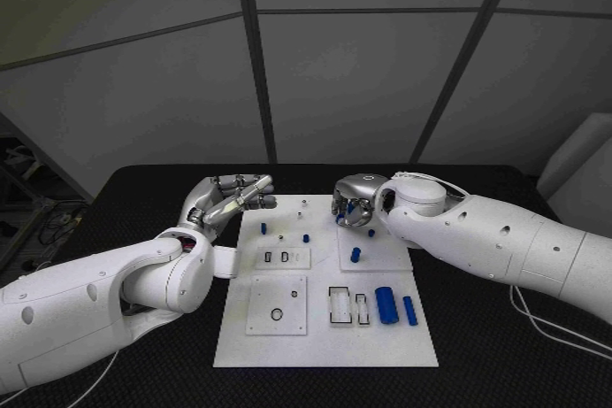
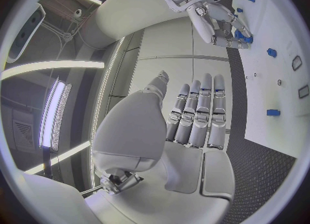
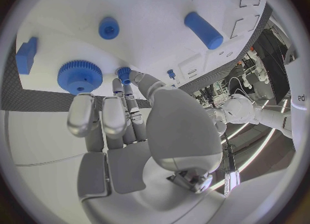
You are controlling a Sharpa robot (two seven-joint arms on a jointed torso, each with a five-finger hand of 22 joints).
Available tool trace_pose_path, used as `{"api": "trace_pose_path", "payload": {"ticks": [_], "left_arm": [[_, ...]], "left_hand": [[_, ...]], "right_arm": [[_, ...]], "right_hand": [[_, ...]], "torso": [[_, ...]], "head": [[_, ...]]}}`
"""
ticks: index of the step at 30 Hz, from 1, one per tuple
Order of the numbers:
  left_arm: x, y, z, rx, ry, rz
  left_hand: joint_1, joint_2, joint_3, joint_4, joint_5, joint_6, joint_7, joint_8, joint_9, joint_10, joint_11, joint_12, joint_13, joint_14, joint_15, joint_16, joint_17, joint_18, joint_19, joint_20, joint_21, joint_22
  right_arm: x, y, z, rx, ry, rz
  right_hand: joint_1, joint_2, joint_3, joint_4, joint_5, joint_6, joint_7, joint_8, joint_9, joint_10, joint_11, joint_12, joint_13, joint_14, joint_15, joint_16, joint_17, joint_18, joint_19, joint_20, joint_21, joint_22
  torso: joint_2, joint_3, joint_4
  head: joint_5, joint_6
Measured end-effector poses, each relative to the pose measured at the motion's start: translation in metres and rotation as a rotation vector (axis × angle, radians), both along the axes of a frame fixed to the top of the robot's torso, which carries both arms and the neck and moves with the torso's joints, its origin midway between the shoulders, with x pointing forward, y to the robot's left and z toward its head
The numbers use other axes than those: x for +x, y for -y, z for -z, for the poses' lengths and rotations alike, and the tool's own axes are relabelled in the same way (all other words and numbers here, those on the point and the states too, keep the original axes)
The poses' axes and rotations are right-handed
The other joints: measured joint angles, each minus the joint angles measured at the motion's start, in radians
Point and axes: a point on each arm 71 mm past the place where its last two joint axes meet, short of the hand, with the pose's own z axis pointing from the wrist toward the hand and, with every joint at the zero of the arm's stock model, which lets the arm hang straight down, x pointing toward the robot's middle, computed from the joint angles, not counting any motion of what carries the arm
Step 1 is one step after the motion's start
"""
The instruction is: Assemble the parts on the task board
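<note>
right silver hand (image 3: 123, 115) pinching a small blue gear (image 3: 123, 74) near the white task board's (image 1: 325, 337) far edge, left silver hand (image 1: 230, 200) empty, fingers apart; gear could slip if tilted

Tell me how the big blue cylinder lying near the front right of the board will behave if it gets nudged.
The blue cylinder lies on its side on the task board, so it would probably roll sideways. It looks rigid, smooth moulded plastic, likely light and somewhat slippery.

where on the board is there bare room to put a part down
Bare: the board's near strip below the two big cylinders. Crowded: the far right corner, where the right hand hangs over the gear.
</note>
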Motion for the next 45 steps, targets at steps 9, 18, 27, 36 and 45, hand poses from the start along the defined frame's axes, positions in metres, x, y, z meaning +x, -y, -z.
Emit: {"api": "trace_pose_path", "payload": {"ticks": [9, 18, 27, 36, 45], "left_arm": [[0.000, 0.000, 0.000, 0.000, 0.001, 0.000], [0.000, -0.001, 0.000, 0.001, -0.001, 0.000], [0.000, -0.002, 0.000, 0.002, -0.003, 0.000], [0.000, -0.002, -0.001, 0.002, -0.004, 0.000], [0.001, -0.003, -0.002, 0.003, -0.002, -0.001]], "left_hand": [[0.000, 0.000, 0.000, 0.000, 0.000, 0.000, 0.000, 0.000, 0.000, 0.000, 0.000, 0.000, 0.000, 0.000, 0.000, -0.004, 0.001, 0.000, 0.000, 0.000, 0.000, 0.000], [-0.005, 0.005, -0.003, -0.003, 0.000, -0.002, 0.002, -0.004, 0.000, -0.004, 0.004, -0.004, 0.000, -0.003, 0.003, -0.008, 0.002, 0.000, 0.000, 0.000, -0.002, -0.002], [-0.005, 0.005, -0.003, -0.003, 0.000, -0.004, 0.004, -0.008, 0.000, -0.004, 0.004, -0.006, 0.000, -0.004, 0.004, -0.008, 0.003, 0.000, 0.000, 0.000, -0.004, -0.002], [-0.005, 0.005, -0.003, -0.003, 0.000, -0.004, 0.004, -0.008, 0.000, -0.004, 0.004, -0.006, 0.000, -0.004, 0.004, -0.008, 0.003, 0.000, 0.000, 0.000, -0.004, -0.002], [-0.005, 0.005, -0.003, -0.003, 0.000, -0.004, 0.003, -0.008, 0.000, -0.004, 0.004, -0.006, 0.000, -0.004, 0.004, -0.008, 0.003, 0.000, 0.000, 0.000, -0.004, -0.003]], "right_arm": [[0.001, 0.001, 0.000, -0.009, -0.008, 0.002], [0.001, 0.001, 0.001, -0.019, -0.014, 0.004], [0.001, 0.003, 0.002, -0.025, -0.015, 0.008], [-0.001, 0.001, -0.001, 0.006, 0.024, 0.002], [-0.001, -0.004, -0.010, 0.090, 0.124, -0.004]], "right_hand": [[0.005, 0.005, 0.013, -0.005, 0.000, 0.007, 0.000, 0.002, 0.001, 0.012, -0.002, 0.005, 0.001, 0.000, 0.000, 0.009, 0.005, -0.016, 0.008, -0.002, 0.005, 0.014], [0.010, 0.000, 0.019, -0.005, -0.004, 0.007, 0.000, 0.002, 0.001, 0.007, 0.004, -0.001, -0.001, 0.000, 0.000, 0.011, 0.002, -0.016, 0.008, -0.002, 0.008, 0.014], [0.010, 0.000, 0.034, -0.009, -0.004, 0.030, 0.000, 0.010, 0.003, 0.020, 0.002, 0.000, 0.002, 0.000, 0.000, 0.014, 0.002, -0.016, 0.008, -0.002, 0.016, 0.027], [0.057, 0.017, 0.078, -0.048, -0.070, 0.089, -0.011, 0.037, 0.025, 0.061, 0.011, 0.033, 0.017, 0.002, -0.009, 0.029, 0.015, -0.016, 0.048, -0.012, 0.050, 0.088], [0.063, 0.024, 0.087, -0.058, -0.074, 0.089, -0.011, 0.037, 0.026, 0.061, 0.011, 0.034, 0.017, 0.001, -0.009, 0.035, 0.020, -0.016, 0.051, -0.016, 0.055, 0.096]], "torso": [[0.001, -0.0004, 0.0006], [0.001, -0.0004, 0.0008], [0.002, -0.0003, -0.0003], [0.002, -0.0005, -0.0002], [0.002, -0.0014, 0.0011]], "head": [[0.001, -0.007], [0.004, -0.009], [0.003, -0.010], [0.001, -0.008], [0.004, 0.000]]}}
